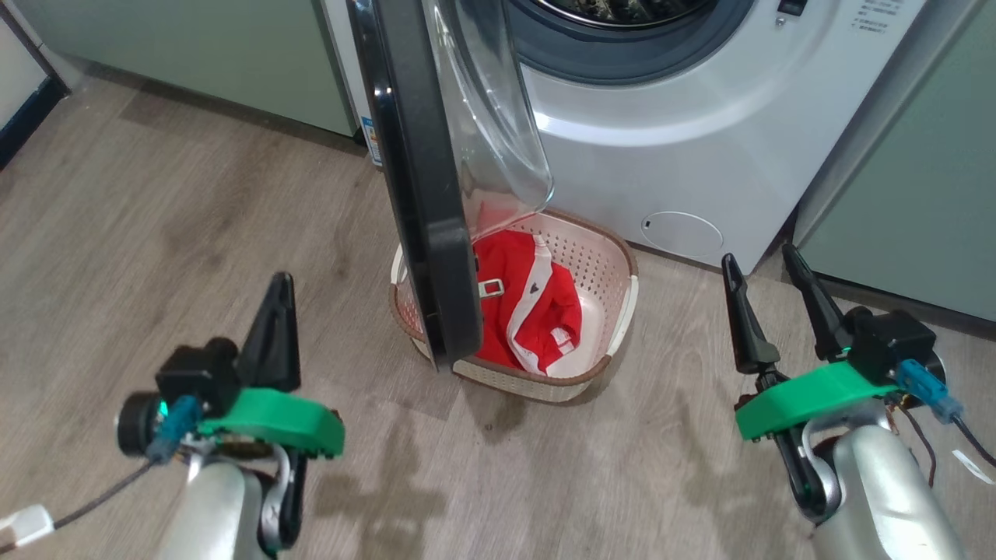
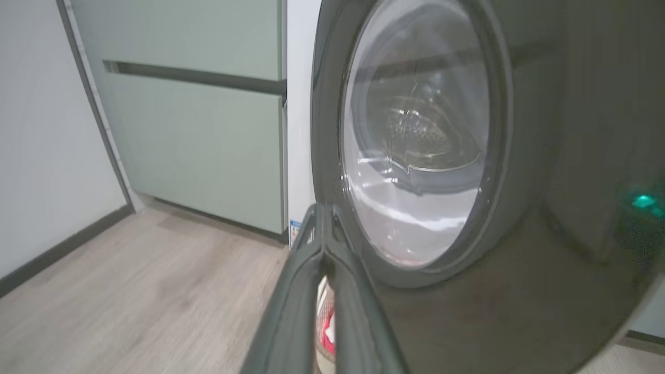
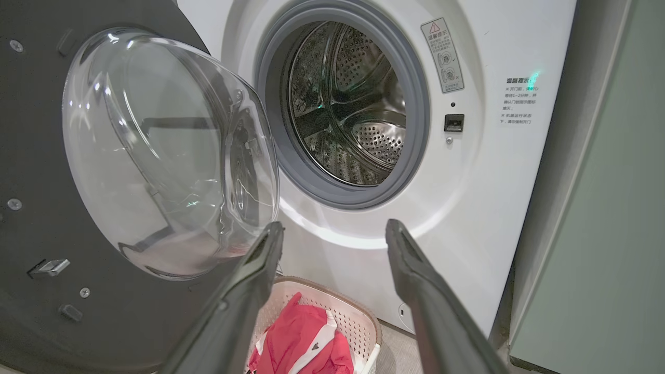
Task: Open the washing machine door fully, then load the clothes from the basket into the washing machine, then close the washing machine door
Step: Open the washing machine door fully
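The washing machine [image 1: 661, 155] stands with its door [image 1: 420, 171] swung out, edge-on to me, glass bowl facing the drum [image 3: 353, 104]. The cream basket [image 1: 593, 257] sits on the floor under the door's lower edge, holding the red clothes [image 1: 529, 311] with white stripes. My left gripper [image 1: 282, 284] is shut on nothing, low on the left, apart from the door; in the left wrist view its tips [image 2: 322, 210] meet just left of the door's black outer rim [image 2: 519, 285]. My right gripper [image 1: 759, 257] is open to the right of the basket, fingers [image 3: 333, 228] spread over the bare floor.
Pale green cabinets [image 2: 197, 145] flank the machine on the left and on the right [image 3: 597, 234]. Wooden floor [image 1: 156, 218] spreads out left of the door. A white wall with a dark skirting [image 2: 47, 254] runs along the far left.
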Controlling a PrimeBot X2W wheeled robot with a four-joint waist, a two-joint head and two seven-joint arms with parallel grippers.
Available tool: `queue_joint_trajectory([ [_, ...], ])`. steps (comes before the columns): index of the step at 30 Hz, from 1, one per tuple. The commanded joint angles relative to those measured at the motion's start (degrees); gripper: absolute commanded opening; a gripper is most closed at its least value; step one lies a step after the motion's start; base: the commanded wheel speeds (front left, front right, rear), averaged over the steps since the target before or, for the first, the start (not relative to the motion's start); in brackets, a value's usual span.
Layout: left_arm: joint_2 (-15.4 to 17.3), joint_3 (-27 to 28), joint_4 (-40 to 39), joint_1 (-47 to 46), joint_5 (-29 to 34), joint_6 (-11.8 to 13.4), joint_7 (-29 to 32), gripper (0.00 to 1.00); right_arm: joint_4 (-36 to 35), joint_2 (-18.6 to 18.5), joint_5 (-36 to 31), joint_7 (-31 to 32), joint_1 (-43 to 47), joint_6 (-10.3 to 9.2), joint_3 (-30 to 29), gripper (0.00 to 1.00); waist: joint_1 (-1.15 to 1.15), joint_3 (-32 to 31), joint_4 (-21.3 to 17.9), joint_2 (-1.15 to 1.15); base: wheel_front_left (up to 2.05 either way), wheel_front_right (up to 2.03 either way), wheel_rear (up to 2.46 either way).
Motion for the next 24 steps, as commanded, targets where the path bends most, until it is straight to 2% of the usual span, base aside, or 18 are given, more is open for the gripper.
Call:
queue_joint_trajectory([
  [1,1.5,2.6,-3.4,-4.2,0.7,0.0,-0.6,0.0,-1.8,0.3,-0.3,-0.5,-1.7,0.0,1.2,1.0,0.0,0.0,0.0,0.0,0.0,0.0,0.0],
  [4,2.1,3.6,-6.3,-6.0,1.2,0.1,-0.6,0.0,-1.8,0.3,-0.2,-0.5,-1.6,0.0,1.2,1.0,0.0,-0.1,0.1,0.0,0.0,0.0,0.0],
  [9,2.9,5.2,-15.8,-11.9,2.9,0.8,-0.6,0.0,-2.1,0.3,0.1,-0.5,-1.0,0.0,1.1,1.0,0.0,-0.3,-0.1,0.0,0.0,0.0,0.0],
  [14,2.3,3.8,-24.4,-17.2,4.7,0.9,-0.6,0.0,-2.7,0.3,0.3,-0.5,-0.4,0.0,1.3,1.0,0.0,-0.5,-0.9,0.0,0.0,0.0,0.0],
  [18,1.1,-1.0,-28.0,-19.4,4.4,0.4,-0.5,0.0,-3.0,0.3,0.6,-0.5,0.4,0.0,1.4,1.0,0.0,-0.6,-1.8,0.0,0.0,0.0,0.0],
  [24,-0.1,-13.7,-28.8,-19.0,0.4,-1.3,2.9,0.0,-3.3,0.3,1.0,-0.5,1.0,0.0,1.5,1.0,0.0,-0.5,-3.2,0.0,0.0,0.0,0.0],
])
